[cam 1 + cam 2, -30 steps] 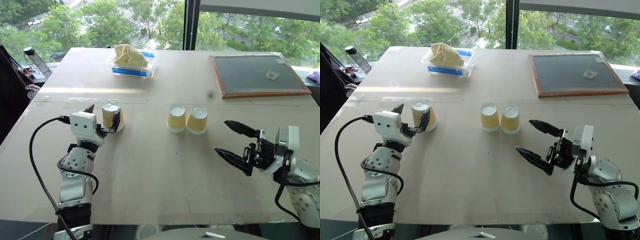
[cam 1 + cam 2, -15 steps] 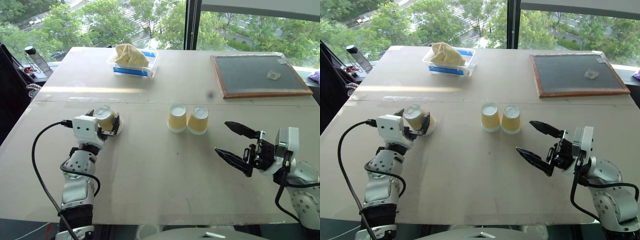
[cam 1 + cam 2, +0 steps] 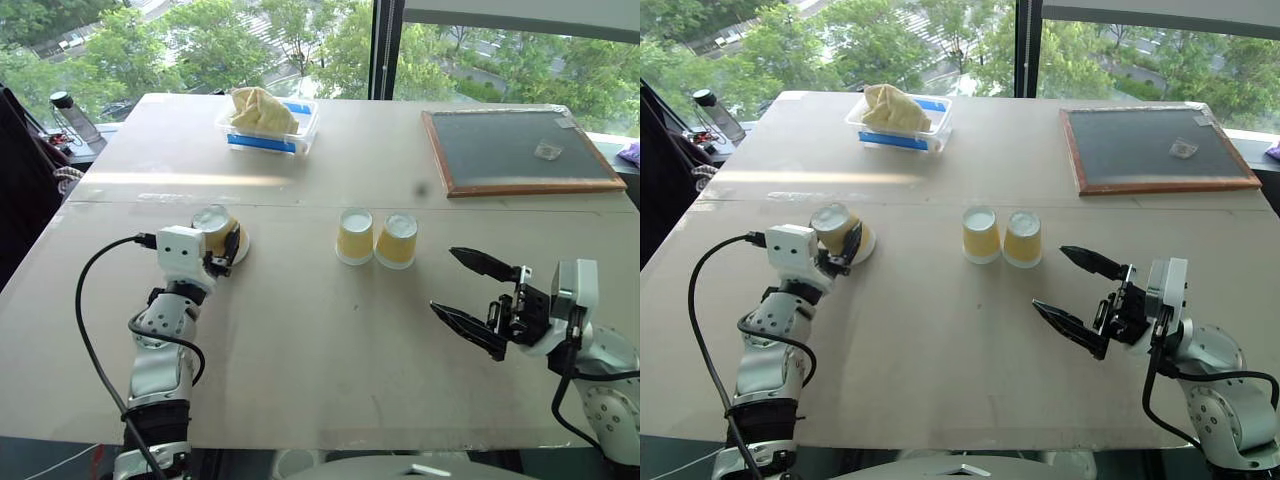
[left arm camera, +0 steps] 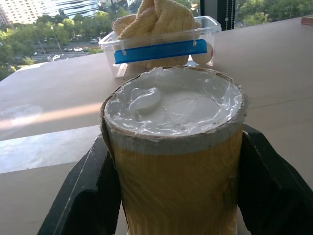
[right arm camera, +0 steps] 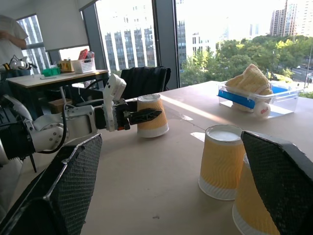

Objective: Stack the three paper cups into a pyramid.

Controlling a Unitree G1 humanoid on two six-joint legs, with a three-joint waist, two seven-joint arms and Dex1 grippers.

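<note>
Three paper cups, yellow-tan with white rims, are on the table, all upside down. One cup (image 3: pixel 212 222) is at the left and leans a little. My left gripper (image 3: pixel 220 240) is shut on it, and the black fingers (image 4: pixel 274 186) press its ribbed sides (image 4: pixel 176 156). The other two cups (image 3: pixel 354 236) (image 3: pixel 396 241) stand side by side, touching, in the middle of the table. My right gripper (image 3: pixel 443 280) hangs open above the table, to the right of and nearer than that pair, with nothing between its fingers.
A clear plastic box (image 3: pixel 265 128) with a tan bundle stands at the back. A wood-framed chalkboard (image 3: pixel 515 150) lies at the back right. A bottle (image 3: pixel 70 118) stands beyond the table's left edge. A person (image 5: pixel 12 29) stands by a desk in the background.
My left gripper's fingers, open around the left cup a second ago, have shut on it, and the cup now leans. The right gripper and the two middle cups have not moved.
</note>
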